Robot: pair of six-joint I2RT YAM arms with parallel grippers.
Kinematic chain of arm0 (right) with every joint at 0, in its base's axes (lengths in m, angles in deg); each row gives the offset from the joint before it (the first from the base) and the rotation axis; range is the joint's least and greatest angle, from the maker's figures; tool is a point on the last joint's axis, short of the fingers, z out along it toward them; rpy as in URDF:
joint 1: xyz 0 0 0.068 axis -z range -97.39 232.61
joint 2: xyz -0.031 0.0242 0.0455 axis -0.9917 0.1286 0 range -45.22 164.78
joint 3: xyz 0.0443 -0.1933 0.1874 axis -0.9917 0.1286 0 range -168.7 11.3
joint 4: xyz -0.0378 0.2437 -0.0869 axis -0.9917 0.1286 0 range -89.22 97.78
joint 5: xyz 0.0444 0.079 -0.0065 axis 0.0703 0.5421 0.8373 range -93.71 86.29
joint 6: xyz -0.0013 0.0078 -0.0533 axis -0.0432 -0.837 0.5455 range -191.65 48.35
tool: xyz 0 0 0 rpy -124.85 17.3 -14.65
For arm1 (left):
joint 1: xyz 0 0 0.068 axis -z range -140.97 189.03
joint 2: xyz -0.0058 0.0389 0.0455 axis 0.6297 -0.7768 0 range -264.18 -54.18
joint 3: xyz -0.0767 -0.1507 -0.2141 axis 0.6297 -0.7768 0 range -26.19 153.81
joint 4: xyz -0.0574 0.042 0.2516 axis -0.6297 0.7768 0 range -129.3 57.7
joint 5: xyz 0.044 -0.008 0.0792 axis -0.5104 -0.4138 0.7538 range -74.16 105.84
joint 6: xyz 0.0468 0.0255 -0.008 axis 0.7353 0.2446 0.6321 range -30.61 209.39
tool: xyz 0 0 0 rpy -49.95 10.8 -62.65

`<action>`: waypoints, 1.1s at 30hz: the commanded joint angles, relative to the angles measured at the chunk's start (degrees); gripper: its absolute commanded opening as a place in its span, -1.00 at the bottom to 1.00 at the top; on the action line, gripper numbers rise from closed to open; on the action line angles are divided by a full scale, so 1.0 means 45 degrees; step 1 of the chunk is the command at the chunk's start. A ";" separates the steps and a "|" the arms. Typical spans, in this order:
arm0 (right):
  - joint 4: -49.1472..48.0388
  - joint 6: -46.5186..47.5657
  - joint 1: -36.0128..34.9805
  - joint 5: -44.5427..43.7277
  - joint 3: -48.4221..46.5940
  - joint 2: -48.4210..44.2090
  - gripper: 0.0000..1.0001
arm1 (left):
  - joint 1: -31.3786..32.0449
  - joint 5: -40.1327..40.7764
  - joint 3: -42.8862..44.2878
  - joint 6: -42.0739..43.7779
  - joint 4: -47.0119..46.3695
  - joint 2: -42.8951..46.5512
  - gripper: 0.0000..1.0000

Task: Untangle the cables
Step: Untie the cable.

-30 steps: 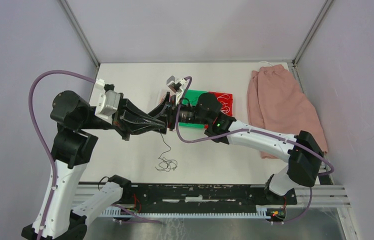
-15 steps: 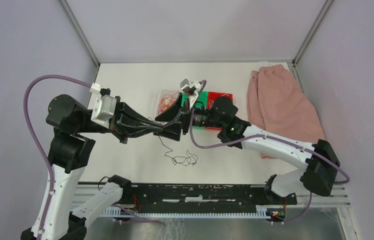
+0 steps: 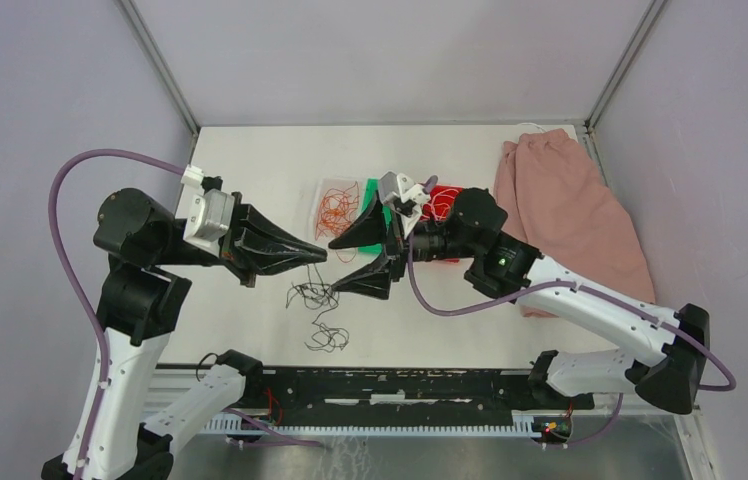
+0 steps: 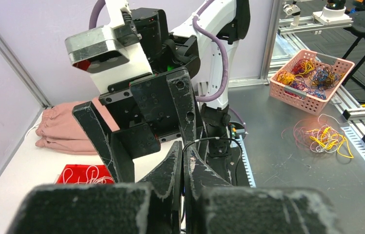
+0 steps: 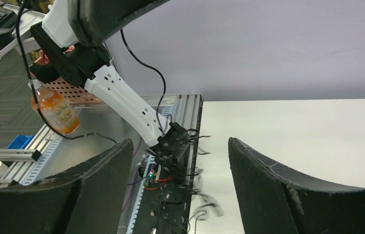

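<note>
Black cables [image 3: 312,296] hang from the left jaws, which are pinched closed on one strand [image 4: 209,140]. The rest of that small tangle hangs in the air below the tips. Facing them almost tip to tip, the right jaws stand spread wide with nothing between them. Just beyond the right jaws' upper finger lie orange-red cables [image 3: 333,206] in what looks like a clear packet. Behind the right jaws sits a red pad [image 3: 447,201] with white loops on it, and a pink cloth [image 3: 560,205] lies well apart, further right.
</note>
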 commanded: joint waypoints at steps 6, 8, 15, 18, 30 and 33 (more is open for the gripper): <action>-0.2065 -0.1043 -0.0181 0.1142 -0.2330 0.1969 0.42 | -0.0007 -0.0100 -0.0189 0.0067 -0.0298 0.0150 -0.94; -0.2447 -0.1201 -0.0278 0.1306 -0.2449 0.2142 0.40 | -0.0008 -0.0088 -0.0239 0.0084 -0.0298 0.0158 -0.94; -0.2577 -0.1426 -0.0506 0.1253 -0.2770 0.2632 0.03 | -0.0016 -0.0100 -0.0272 0.0047 -0.0477 0.0048 -0.94; -0.3254 -0.1912 -0.0550 0.1143 -0.2843 0.3119 -0.11 | -0.0010 -0.0115 -0.0281 -0.0228 -0.0789 0.0019 -0.94; -0.5663 -0.4439 -0.0687 0.0611 -0.2791 0.5246 -0.48 | 0.0002 -0.0218 0.0146 -0.0753 -0.1129 -0.0163 -0.94; -0.5399 -0.4325 -0.0698 0.0253 -0.2630 0.5356 -0.53 | 0.0003 -0.0246 0.0252 -0.0792 -0.1138 -0.0172 -0.94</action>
